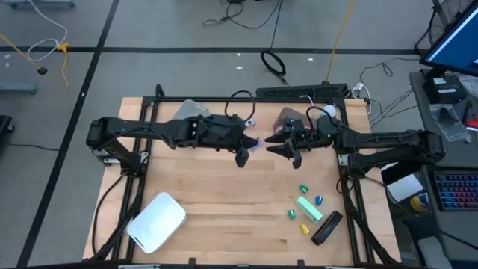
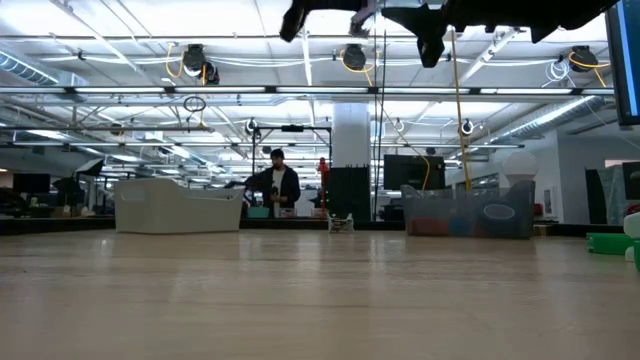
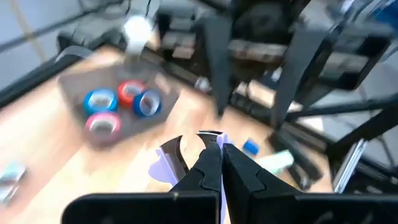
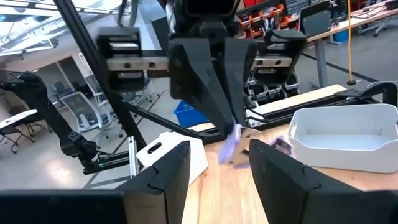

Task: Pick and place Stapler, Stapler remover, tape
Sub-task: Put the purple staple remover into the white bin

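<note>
My left gripper [image 1: 246, 148] hangs above the table's middle, shut on a purple staple remover [image 3: 166, 163] with metal claws. Facing it from the right is my right gripper [image 1: 282, 148], open; in the right wrist view the staple remover [image 4: 230, 146] shows ahead between its fingers, apart from them. The tape [image 3: 121, 102], small red, blue and pink rolls, lies in a clear bin [image 1: 287, 119] at the far side. A black stapler [image 1: 326, 228] lies flat on the table near the right front corner. My left gripper pinches the staple remover between its two shut fingers [image 3: 205, 171]. The purple body [image 3: 163, 168] sticks out to one side of the fingertips, with the claws [image 3: 173, 146] beyond it. The remover is lifted clear of the table.
A light green oblong thing [image 1: 310, 209] and several small green, blue and yellow pieces lie beside the stapler. A white bin [image 1: 157, 220] stands at the near left and another white bin [image 4: 345, 134] at the far left. A person stands in the room behind [image 2: 278, 185].
</note>
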Controlling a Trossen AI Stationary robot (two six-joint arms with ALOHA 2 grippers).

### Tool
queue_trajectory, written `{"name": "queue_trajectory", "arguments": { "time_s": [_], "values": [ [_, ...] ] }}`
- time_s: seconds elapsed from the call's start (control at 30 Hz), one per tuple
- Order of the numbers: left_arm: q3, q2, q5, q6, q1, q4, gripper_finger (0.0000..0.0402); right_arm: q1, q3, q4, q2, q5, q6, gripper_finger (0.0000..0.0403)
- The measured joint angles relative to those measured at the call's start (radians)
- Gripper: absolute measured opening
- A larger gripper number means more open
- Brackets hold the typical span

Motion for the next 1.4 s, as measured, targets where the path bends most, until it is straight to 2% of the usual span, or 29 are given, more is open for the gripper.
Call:
{"name": "queue_trajectory", "arguments": {
  "time_s": [0.17, 0.3, 0.4, 0.47, 0.6, 0.67, 0.9, 1.07, 1.2, 1.4],
  "values": [
    [0.001, -0.076, -0.055, -0.061, -0.027, -0.218, 0.0, 0.0, 0.0, -0.009, 0.0, -0.001, -0.005, 0.0155],
    [0.001, -0.144, -0.198, -0.105, -0.055, -0.372, 0.0, -0.001, 0.0, -0.001, 0.0, -0.001, -0.026, 0.0155],
    [0.001, -0.176, -0.297, -0.14, -0.059, -0.427, 0.0, -0.001, 0.0, 0.003, 0.0, 0.0, -0.04, 0.0155],
    [0.001, -0.184, -0.306, -0.148, -0.059, -0.417, 0.0, -0.001, 0.0, 0.014, 0.0, 0.002, -0.049, 0.0155],
    [0.001, -0.19, -0.223, -0.114, -0.06, -0.291, 0.0, -0.001, 0.0, 0.061, 0.013, 0.002, -0.05, 0.0155],
    [0.001, -0.19, -0.211, -0.123, -0.06, -0.291, 0.0, -0.001, 0.0, 0.089, 0.025, 0.002, -0.05, 0.0155],
    [0.001, -0.19, -0.211, -0.303, -0.094, -0.457, 0.0, 0.0, 0.0, 0.117, 0.068, 0.0, -0.042, 0.0155],
    [0.001, -0.189, -0.198, -0.54, -0.141, -0.684, 0.0, 0.0, 0.0, 0.142, 0.088, 0.0, -0.042, 0.0155],
    [0.001, -0.189, -0.091, -0.745, -0.198, -0.819, 0.0, 0.0, 0.0, 0.14, 0.09, 0.0, -0.051, 0.0155],
    [0.001, -0.189, 0.061, -0.944, -0.31, -0.941, 0.0, -0.001, 0.0, 0.141, 0.09, 0.004, -0.08, 0.0155]
  ]
}}
